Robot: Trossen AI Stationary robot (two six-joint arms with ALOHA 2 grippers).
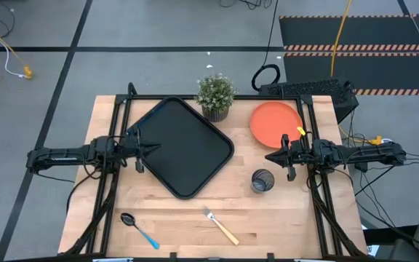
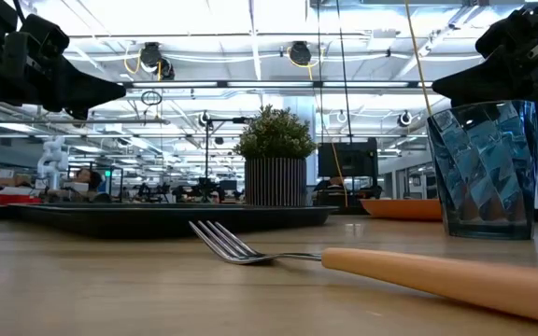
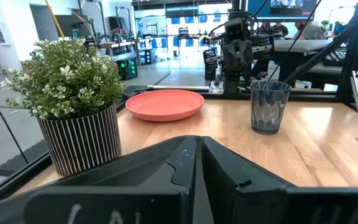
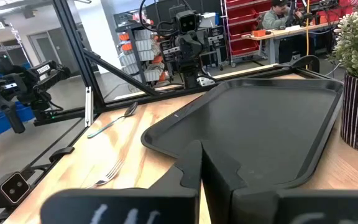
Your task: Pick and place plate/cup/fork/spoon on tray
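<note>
The black tray (image 1: 184, 145) lies turned at an angle on the table's middle left. The orange plate (image 1: 275, 122) lies at the far right. The grey cup (image 1: 262, 180) stands upright near the table's right middle. The fork (image 1: 220, 224) and the blue-handled spoon (image 1: 138, 228) lie near the table's front edge. My left gripper (image 1: 151, 146) is shut and empty, above the tray's left corner. My right gripper (image 1: 269, 156) is shut and empty, between the plate and the cup, above the table.
A potted green plant (image 1: 215, 96) in a striped pot stands at the far edge, between the tray and the plate. Bare wood shows between the tray and the fork and at the right of the cup.
</note>
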